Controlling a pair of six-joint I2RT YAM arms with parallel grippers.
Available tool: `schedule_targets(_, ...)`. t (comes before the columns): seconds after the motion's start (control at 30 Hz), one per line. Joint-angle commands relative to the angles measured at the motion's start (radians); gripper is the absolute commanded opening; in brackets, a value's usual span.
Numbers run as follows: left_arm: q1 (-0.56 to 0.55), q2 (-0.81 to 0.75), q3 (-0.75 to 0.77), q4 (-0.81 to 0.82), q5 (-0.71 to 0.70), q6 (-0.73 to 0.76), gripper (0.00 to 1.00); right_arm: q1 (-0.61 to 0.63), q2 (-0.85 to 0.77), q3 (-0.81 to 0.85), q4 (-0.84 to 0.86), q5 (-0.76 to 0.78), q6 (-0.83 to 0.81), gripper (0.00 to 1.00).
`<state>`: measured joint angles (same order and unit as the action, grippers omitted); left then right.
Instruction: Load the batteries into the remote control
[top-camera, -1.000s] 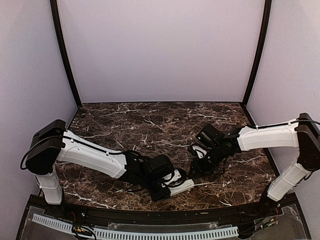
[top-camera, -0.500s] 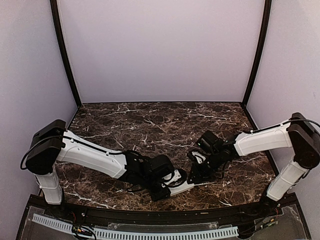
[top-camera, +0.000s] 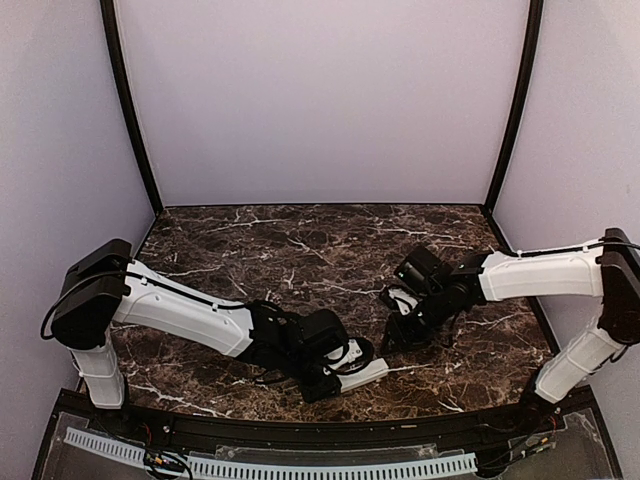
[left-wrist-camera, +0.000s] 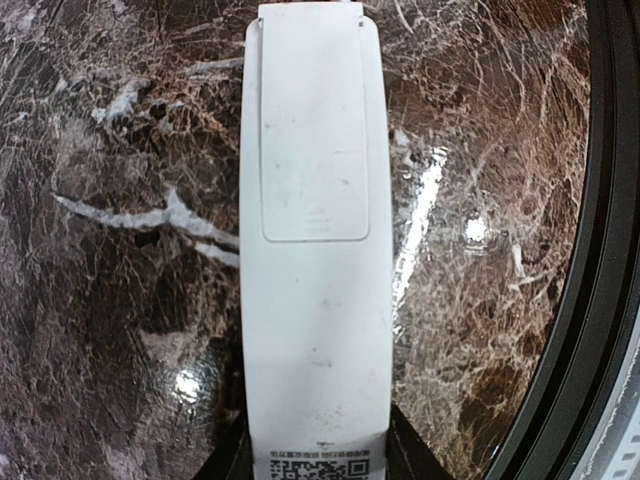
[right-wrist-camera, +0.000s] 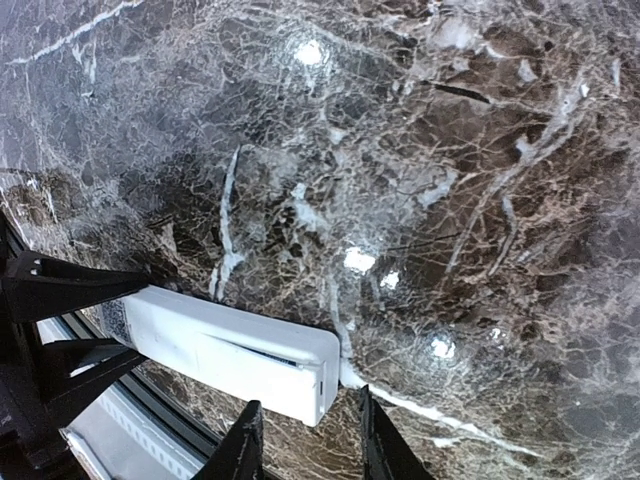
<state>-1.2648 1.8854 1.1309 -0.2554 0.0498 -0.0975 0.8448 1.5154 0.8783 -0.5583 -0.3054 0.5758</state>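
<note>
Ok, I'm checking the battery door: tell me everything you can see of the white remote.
The slim white plastic remote control faces back-up, its battery cover ajar at the free end, with a small arrow mark, and a QR sticker near the gripped end. The left claw clamps that end; the rest juts over the dark marble table.

Remote control (top-camera: 362, 375) (left-wrist-camera: 315, 250) (right-wrist-camera: 230, 350): back face up, at the near part of the bench (top-camera: 300, 250), lying lengthwise left to right. Left pincer (top-camera: 340, 366) (left-wrist-camera: 318, 465): at the remote's left end, one finger (left-wrist-camera: 232, 464) against each long side. Right pincer (top-camera: 393, 338) (right-wrist-camera: 308, 445): just behind the remote's right end, apart from it. The bench's front rim (left-wrist-camera: 600, 300) runs beside the remote's near long side.
</note>
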Motion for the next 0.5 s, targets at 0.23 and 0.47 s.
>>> schedule_targets(0.23,-0.002,0.023,-0.005,-0.076,0.056,0.007,0.26,-0.009,-0.102,0.083,-0.116,0.029,-0.017,0.05)
schedule_targets(0.47,-0.002,0.023,-0.004,-0.076,0.056,0.007,0.26,-0.010,-0.130,0.098,-0.059,-0.047,-0.015,0.00)
